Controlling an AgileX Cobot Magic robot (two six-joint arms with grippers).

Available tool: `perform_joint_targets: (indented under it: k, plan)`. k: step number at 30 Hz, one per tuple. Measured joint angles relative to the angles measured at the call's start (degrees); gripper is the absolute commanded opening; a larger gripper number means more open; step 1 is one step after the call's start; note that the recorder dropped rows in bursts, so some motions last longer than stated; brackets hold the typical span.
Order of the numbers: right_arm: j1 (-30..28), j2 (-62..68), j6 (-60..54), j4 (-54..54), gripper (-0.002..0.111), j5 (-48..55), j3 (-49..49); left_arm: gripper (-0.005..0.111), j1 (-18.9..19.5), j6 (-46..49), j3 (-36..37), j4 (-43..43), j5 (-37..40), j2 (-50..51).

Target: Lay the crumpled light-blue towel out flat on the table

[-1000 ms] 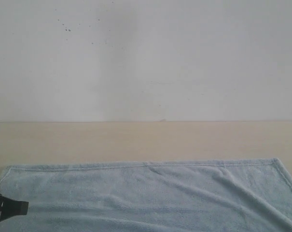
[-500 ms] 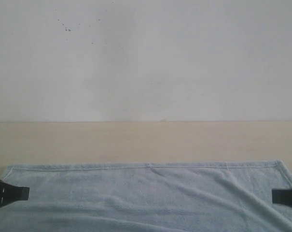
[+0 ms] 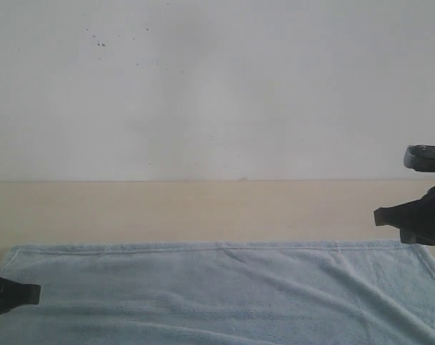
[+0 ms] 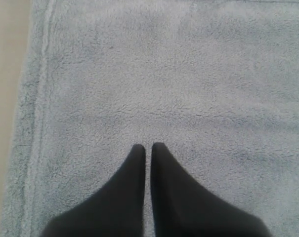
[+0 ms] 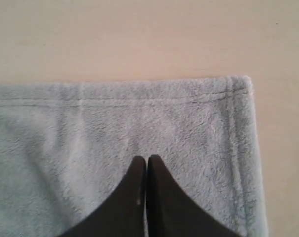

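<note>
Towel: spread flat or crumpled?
Spread. The towel lies open on the table, far hem straight, corner square in the right wrist view, faint ripples only. Near edge out of frame: cannot tell.

The towel point(image 3: 224, 287) lies on the table point(image 3: 203, 208), with the wall point(image 3: 217, 93) behind both.
</note>
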Motion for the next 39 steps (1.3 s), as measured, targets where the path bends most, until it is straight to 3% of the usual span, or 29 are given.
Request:
perform_joint_targets:
  k: [8,31,37,39]
  plan:
    - [-2.4,7.8,0.0,-4.9,0.0,-0.3,-4.8,0.004,0.0,0.0,0.0,0.0,-1.6,0.0]
    - [-2.6,18.3,0.0,-7.4,0.0,-6.1,-9.6,0.004,0.0,0.0,-0.1,0.0,-2.1,0.0]
    - [-7.8,19.4,1.0,-7.7,0.001,-0.4,-17.2,0.004,0.0,0.0,-0.1,0.0,-2.1,0.0]
    - [-8.5,18.8,1.0,-7.7,0.006,2.1,-18.2,0.004,0.0,0.0,-0.1,0.0,-2.8,0.0]
